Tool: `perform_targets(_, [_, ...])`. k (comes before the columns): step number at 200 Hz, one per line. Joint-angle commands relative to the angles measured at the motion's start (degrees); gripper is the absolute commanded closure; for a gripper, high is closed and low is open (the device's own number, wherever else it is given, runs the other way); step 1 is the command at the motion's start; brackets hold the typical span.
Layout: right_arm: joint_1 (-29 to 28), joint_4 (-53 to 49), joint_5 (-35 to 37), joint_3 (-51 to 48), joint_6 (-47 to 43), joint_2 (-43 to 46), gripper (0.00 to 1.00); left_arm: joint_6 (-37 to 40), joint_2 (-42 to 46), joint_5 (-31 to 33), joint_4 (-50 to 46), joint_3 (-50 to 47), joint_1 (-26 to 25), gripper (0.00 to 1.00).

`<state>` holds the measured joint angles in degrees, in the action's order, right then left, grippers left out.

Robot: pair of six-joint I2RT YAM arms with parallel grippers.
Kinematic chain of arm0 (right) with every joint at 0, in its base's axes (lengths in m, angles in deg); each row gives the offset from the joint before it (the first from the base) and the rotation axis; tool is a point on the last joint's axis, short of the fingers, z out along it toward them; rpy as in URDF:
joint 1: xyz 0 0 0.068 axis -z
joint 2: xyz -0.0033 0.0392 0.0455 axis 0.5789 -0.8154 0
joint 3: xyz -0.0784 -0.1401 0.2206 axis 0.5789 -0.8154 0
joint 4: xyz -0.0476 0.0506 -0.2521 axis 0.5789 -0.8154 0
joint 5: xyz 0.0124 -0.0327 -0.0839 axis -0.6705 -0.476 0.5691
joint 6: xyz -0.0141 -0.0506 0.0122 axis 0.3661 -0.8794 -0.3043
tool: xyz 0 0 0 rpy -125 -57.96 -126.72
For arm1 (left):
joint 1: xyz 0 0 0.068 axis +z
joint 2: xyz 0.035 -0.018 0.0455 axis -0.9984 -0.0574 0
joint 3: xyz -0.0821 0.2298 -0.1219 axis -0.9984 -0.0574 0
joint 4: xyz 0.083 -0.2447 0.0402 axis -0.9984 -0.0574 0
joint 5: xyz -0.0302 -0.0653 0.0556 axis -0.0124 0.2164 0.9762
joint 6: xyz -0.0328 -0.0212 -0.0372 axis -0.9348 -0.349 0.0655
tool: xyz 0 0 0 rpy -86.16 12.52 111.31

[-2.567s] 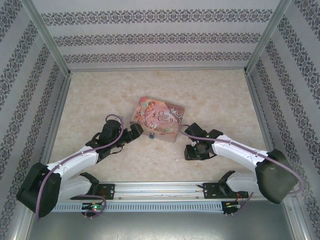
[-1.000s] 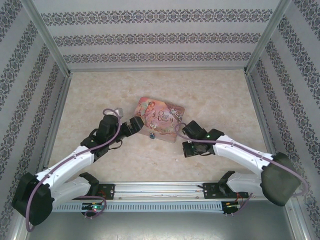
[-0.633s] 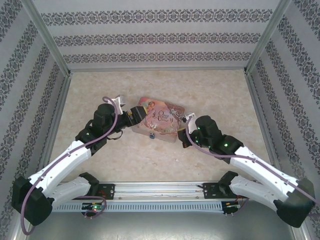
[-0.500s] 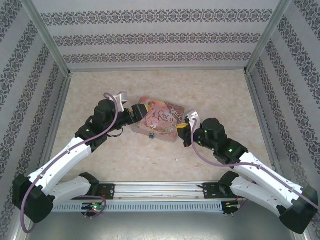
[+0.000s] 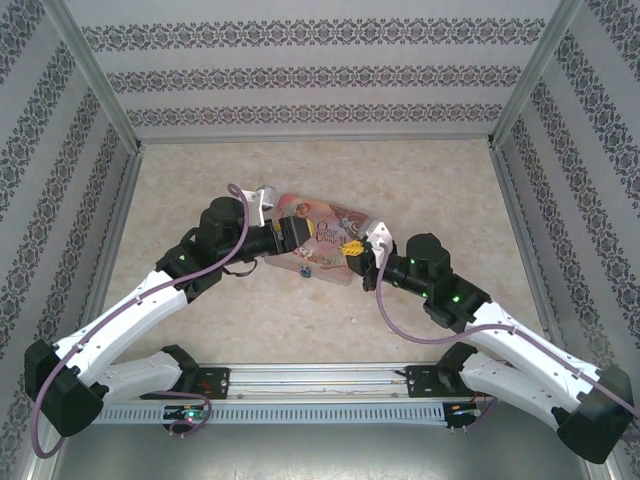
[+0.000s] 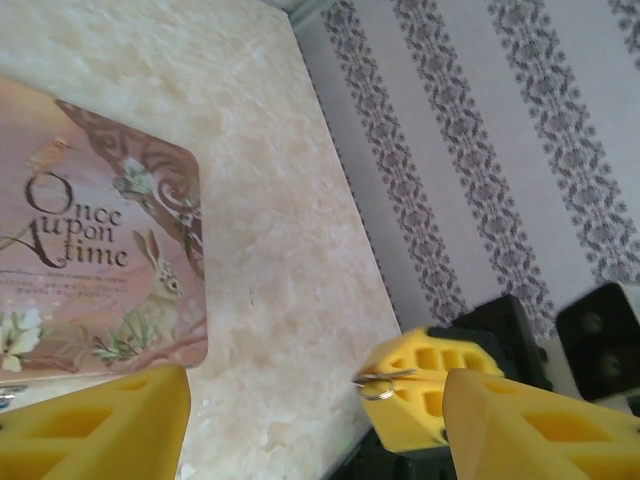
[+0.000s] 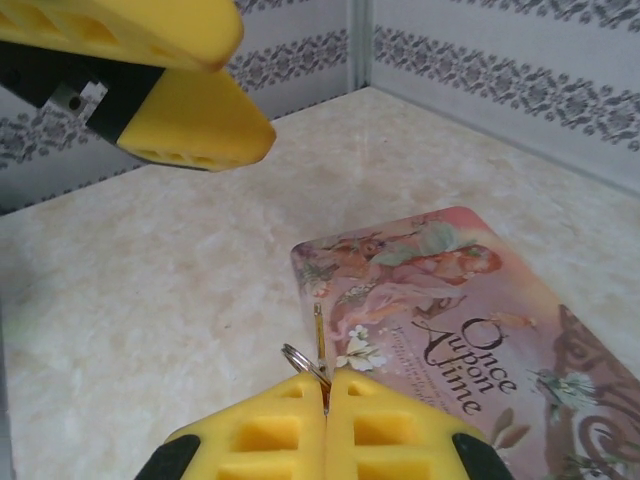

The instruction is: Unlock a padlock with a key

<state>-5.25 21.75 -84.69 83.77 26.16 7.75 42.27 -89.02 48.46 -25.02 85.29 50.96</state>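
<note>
padlock [image 5: 304,271], tiny, blue body: sits at near edge of pink illustrated rectangular tin [image 5: 330,222], low between both arms. thin dark metal key [image 7: 318,332] on small ring [image 7: 297,356], pinched upright in right gripper [image 7: 327,385], yellow jaws fully closed on it; blade left free, likely for keyhole. left gripper [image 6: 318,390] over tin's left end, jaws apart, empty; probably raised to take key.

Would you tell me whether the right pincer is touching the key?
Touching. The right wrist view shows the right pincer shut on the key, with the thin shaft sticking out of the closed grip.
</note>
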Motion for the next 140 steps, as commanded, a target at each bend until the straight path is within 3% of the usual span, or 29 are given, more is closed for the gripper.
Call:
perform_targets(1, [0.49, 1.5, -7.41, 3.4, -0.2, -1.59, 1.0, 5.18, 0.18, -5.09, 2.23, 1.1, -0.9, 0.35])
perform_targets(76, [3.13, 2.71, -24.29, 8.24, 8.28, -6.41, 1.0, 16.4, 1.39, -15.0, 4.43, 2.1, -0.93, 0.39])
perform_targets(140, [3.14, 4.22, -27.85, 10.21, 11.41, -8.57, 1.0, 18.05, -0.09, -17.48, 5.13, 2.93, -0.9, 0.48])
